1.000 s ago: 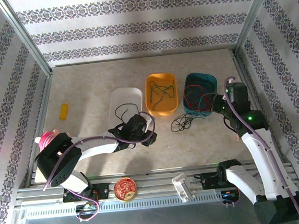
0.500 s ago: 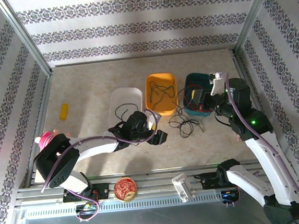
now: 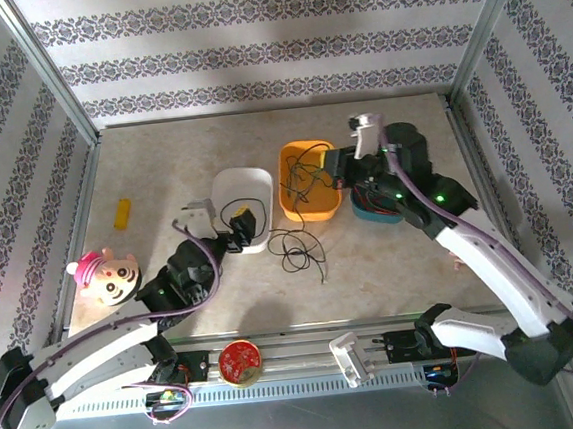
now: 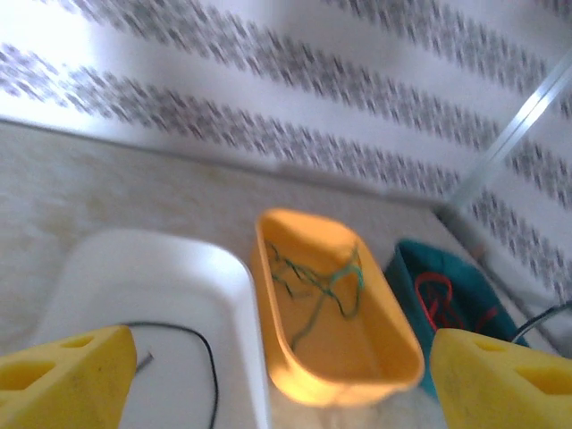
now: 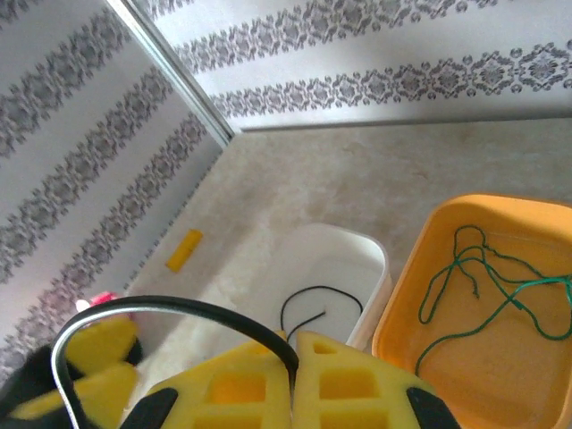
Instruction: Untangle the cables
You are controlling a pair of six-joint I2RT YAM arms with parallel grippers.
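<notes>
- the right claw (image 5: 295,359) is closed, with its yellow pads pressed together on a black cable (image 5: 179,306) that arcs out from between them toward the left.
- this claw hangs over the right side of the orange tray (image 4: 393,344); a green cable (image 4: 315,284) lies loose inside that tray, just beyond the pads and apart from them.
- the left claw (image 3: 239,224) is spread wide with nothing between its pads, at the near end of the white tray (image 4: 179,246).
- a second black cable (image 4: 192,344) curls on the white tray's floor, between and just ahead of the left claw's pads, not touching them.
- a red cable (image 4: 444,298) sits in the teal tray (image 4: 407,268), right of the orange one, well apart from the left claw.
- black loops (image 3: 295,249) lie on the counter (image 3: 163,175) in front of the orange tray, between the two claws; whether they join the held strand cannot be told.
</notes>
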